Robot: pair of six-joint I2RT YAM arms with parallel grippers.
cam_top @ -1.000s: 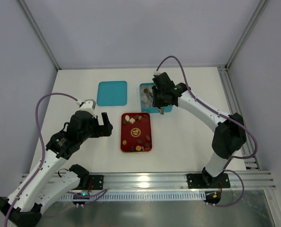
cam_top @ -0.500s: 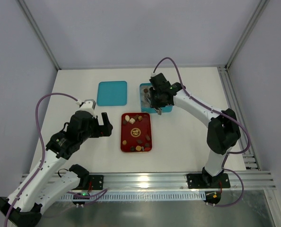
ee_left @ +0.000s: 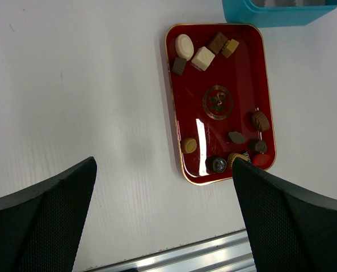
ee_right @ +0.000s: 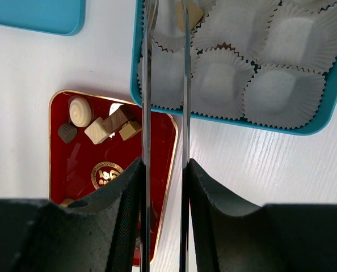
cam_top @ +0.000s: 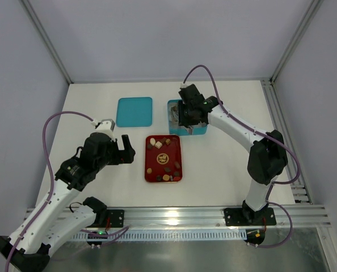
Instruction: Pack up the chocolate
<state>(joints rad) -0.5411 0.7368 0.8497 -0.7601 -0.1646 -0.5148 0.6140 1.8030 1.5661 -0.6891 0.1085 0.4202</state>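
A metal rail (cam_top: 174, 214) edges the near side of the white tabletop (cam_top: 225, 164). The left fingers (ee_left: 43, 215) hang spread wide, left of the red tray (ee_left: 239, 85), which holds the chocolate (ee_left: 202, 58) mid-tabletop. Farther off, the right fingers (ee_right: 214, 215) are slightly apart over the teal box (cam_top: 199, 131) of paper cups (ee_right: 219, 79); I cannot tell whether they grip anything. The teal lid (cam_top: 134, 111) lies to the left. Grey walls (cam_top: 168, 39) stand behind.

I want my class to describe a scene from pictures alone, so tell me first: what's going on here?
A robot is packing chocolates from a red tray into a teal box lined with paper cups. The right gripper is above the box with its thin jaws a little apart. Their tips are out of view, so I cannot tell whether it holds a piece. The left gripper hangs open beside the tray. The teal lid lies left of the box.
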